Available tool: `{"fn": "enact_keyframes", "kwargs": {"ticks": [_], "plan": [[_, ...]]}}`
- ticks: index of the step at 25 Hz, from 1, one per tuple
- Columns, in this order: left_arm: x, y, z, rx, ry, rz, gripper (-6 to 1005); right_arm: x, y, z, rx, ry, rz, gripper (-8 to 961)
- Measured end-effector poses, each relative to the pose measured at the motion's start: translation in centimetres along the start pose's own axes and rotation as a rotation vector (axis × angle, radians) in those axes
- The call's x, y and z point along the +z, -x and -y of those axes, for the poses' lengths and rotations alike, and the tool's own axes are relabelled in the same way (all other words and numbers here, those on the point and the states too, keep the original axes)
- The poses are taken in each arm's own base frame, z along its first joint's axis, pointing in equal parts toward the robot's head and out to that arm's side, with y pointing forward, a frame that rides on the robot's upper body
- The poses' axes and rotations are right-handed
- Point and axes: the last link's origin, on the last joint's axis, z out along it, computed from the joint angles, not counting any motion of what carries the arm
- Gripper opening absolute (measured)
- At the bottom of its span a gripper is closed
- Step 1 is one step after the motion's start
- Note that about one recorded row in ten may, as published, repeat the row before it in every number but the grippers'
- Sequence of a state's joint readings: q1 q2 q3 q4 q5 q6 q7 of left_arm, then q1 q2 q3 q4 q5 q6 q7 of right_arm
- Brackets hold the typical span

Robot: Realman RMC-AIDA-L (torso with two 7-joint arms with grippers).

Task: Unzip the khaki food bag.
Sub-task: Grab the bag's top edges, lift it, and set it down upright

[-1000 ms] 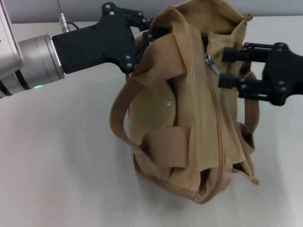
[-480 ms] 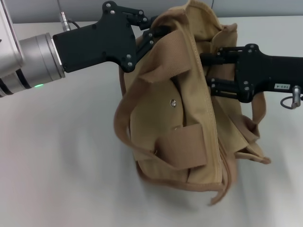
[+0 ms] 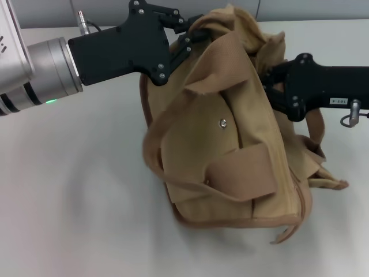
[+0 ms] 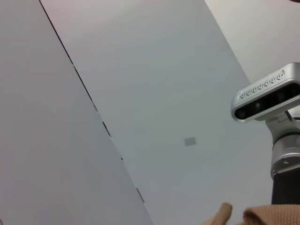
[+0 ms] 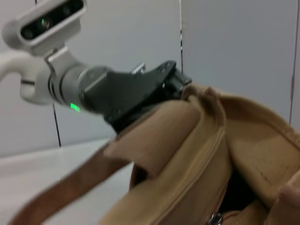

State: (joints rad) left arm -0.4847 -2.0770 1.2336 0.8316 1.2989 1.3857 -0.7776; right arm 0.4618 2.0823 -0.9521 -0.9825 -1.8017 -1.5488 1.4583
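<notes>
Khaki food bag (image 5: 201, 154), zipper (image 5: 216, 217) wrist-view only.

Light: bright, even and soft on the white table (image 3: 75, 190), no hard-edged shadows.
Shadow: a faint grey patch on the table just beside the bag (image 3: 230, 144), toward its lower left in the head view.
Glare: a pale sheen along the silver arm (image 3: 34, 75).
Blur: the bag's lower edge is smeared in the head view; the strap (image 5: 61, 187) is soft in the right wrist view.
Left wrist view: flat, shadowless grey wall (image 4: 140, 93).
</notes>
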Motion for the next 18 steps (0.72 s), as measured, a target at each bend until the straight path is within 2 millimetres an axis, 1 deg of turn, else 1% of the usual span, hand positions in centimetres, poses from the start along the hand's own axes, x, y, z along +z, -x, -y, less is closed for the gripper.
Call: {"fn": "enact_keyframes", "kwargs": {"ticks": [6, 8, 11, 12, 13, 14, 17, 18], "plan": [[0.2, 0.1, 0.3, 0.001, -0.012, 0.012, 113, -0.3, 0.1, -0.1, 0.0, -0.001, -0.015, 138], [0.2, 0.2, 0.4, 0.002, -0.017, 0.016, 114, -0.4, 0.1, -0.2, 0.003, 0.006, -0.011, 82], [0.2, 0.2, 0.4, 0.002, -0.021, 0.018, 116, -1.5, 0.4, -0.9, 0.018, 0.05, 0.027, -2], [0.2, 0.3, 0.4, 0.0, -0.024, 0.018, 116, -1.9, 0.5, -1.1, 0.022, 0.06, 0.038, -2], [0.2, 0.4, 0.5, -0.005, -0.032, 0.019, 117, -2.9, 0.7, -1.5, 0.026, 0.085, 0.06, -2], [0.2, 0.4, 0.5, -0.005, -0.032, 0.019, 118, -2.9, 0.7, -1.5, 0.026, 0.085, 0.06, -3], [0.3, 0.5, 0.6, -0.009, -0.042, 0.025, 119, -4.2, 0.8, -2.1, 0.019, 0.1, 0.064, -3], [0.4, 0.6, 0.7, -0.01, -0.046, 0.029, 120, -4.8, 0.6, -2.4, 0.02, 0.103, 0.042, -2]]}}
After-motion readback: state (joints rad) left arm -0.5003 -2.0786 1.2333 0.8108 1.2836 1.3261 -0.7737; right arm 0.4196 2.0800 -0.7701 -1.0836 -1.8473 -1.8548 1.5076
